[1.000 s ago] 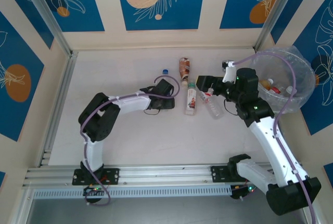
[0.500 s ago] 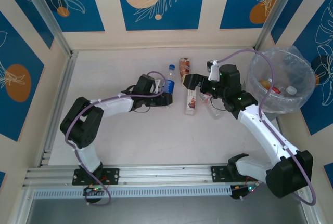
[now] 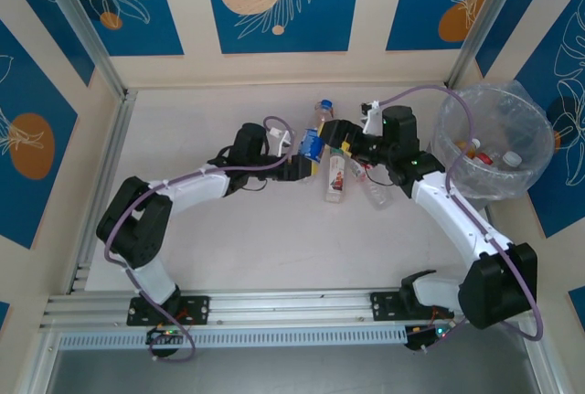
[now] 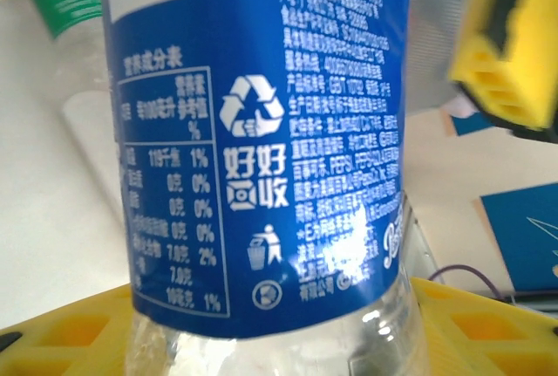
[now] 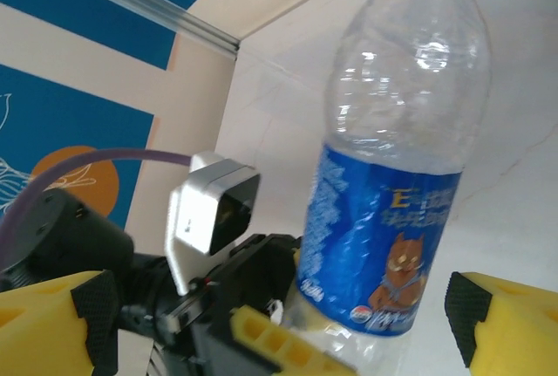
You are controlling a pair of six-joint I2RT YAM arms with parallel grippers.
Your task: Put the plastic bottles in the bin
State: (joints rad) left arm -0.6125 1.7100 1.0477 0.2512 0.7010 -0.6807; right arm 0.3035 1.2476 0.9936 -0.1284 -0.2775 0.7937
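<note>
Now L claw [image 3: 304,158] holds blue-label bottle [image 5: 392,210] upright before wide R claw [image 3: 329,136].

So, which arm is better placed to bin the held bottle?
Right. The open right pincer faces the blue-labelled clear plastic bottle in the left pincer, and the round bag-lined bin is nearer.

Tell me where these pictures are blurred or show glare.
Left wrist: the blue-labelled bottle has legible print, but the yellow pad at upper right is smeared and out of focus. Right wrist: white glare spots on the bottle's clear upper half; the yellow pads in the bottom corners are soft. Top external: even light, sharp, faint shadows.
</note>
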